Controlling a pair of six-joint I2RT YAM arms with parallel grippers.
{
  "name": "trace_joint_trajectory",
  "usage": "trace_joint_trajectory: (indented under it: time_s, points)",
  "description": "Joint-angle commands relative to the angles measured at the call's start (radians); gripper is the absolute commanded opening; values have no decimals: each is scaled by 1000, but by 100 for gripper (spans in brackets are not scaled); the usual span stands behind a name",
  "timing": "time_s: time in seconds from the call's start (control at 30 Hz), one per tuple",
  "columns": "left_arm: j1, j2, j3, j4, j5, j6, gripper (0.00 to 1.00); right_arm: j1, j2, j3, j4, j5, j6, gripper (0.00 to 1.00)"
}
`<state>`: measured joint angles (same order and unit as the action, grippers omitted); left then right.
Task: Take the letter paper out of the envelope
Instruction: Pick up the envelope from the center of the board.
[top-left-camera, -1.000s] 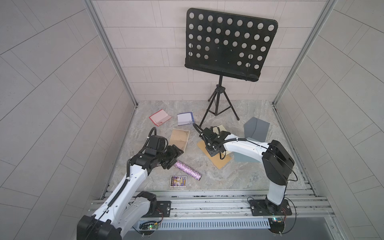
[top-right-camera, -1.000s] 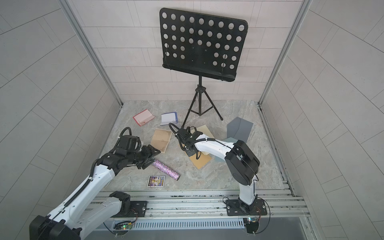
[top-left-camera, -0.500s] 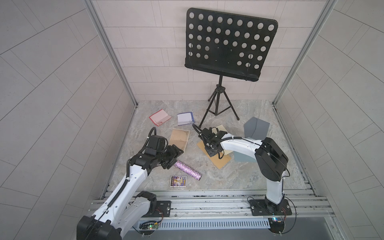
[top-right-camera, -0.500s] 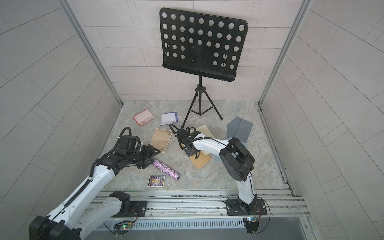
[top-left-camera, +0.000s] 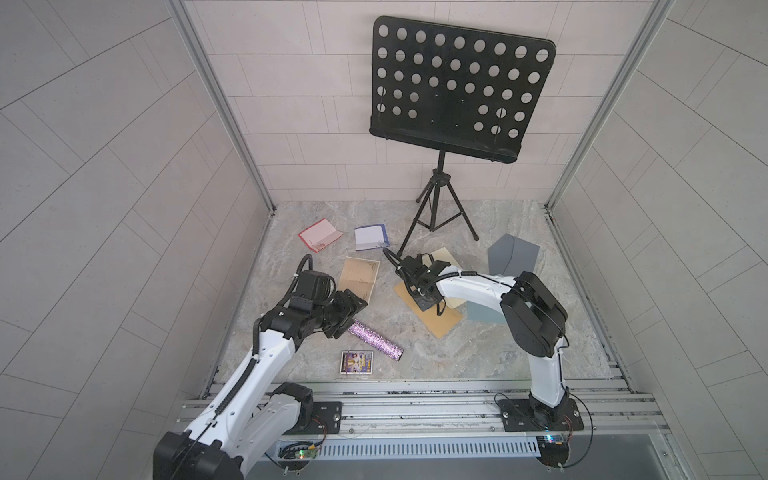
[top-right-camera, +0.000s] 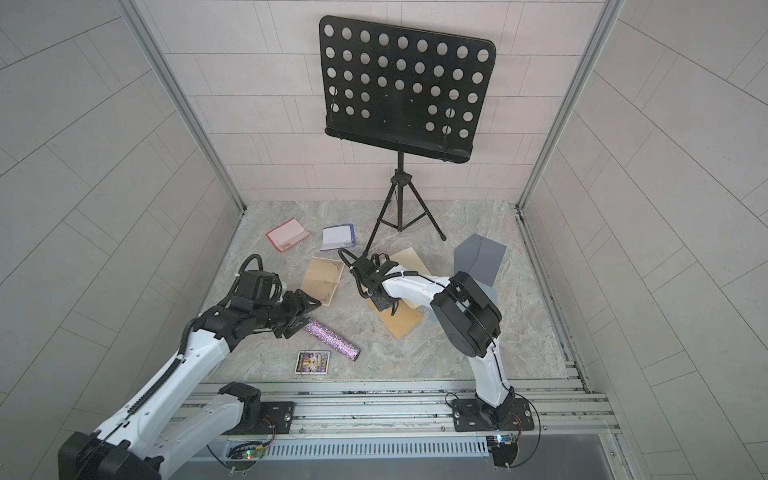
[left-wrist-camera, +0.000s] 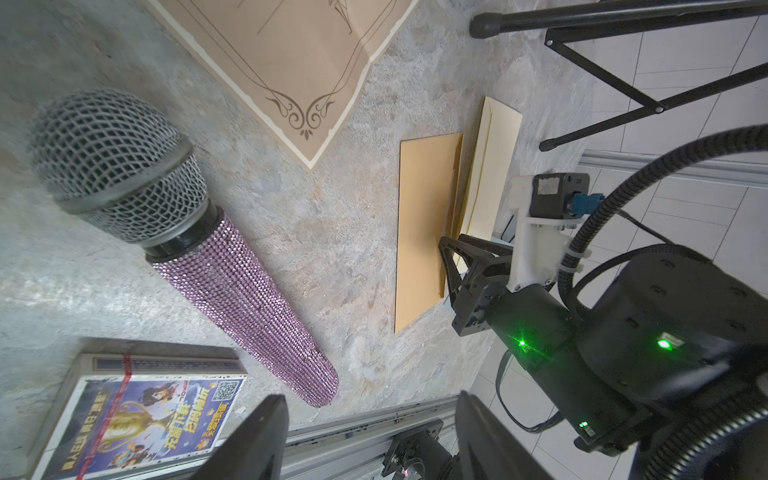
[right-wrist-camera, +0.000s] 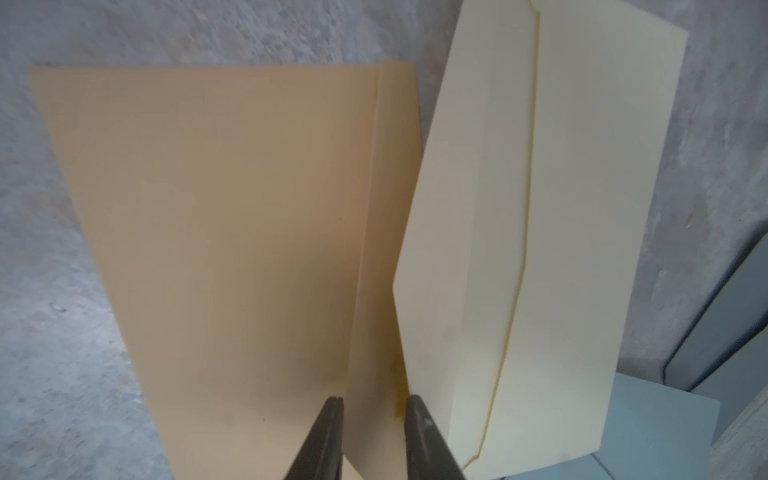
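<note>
bright, even light, soft shadows. the walls (top-left-camera: 104, 166) bend at the picture edges. the right wrist view looks soft and blurry.

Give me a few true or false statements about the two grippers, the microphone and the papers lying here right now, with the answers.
1. The left gripper has its fingers apart and holds nothing. True.
2. The microphone stands upright on its end. False: it lies on its side on the marble surface.
3. The right gripper is down at the tan envelope, with a narrow gap between its fingers. True.
4. The decorated letter paper is tucked inside the grey envelope. False: it lies in the open on the surface, well apart from that envelope.
</note>
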<state>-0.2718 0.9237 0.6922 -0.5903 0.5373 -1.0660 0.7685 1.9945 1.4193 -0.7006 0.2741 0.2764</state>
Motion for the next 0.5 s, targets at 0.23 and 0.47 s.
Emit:
trace_joint_trajectory:
  time_s: [0.23,0.47]
  points:
    - [-6,-1,1,9,8,-12,71,2,28,11,-6,59,-28,28]
    - [-5,0,14,1,11,-12,72,1,31,27,0,55,-34,6]
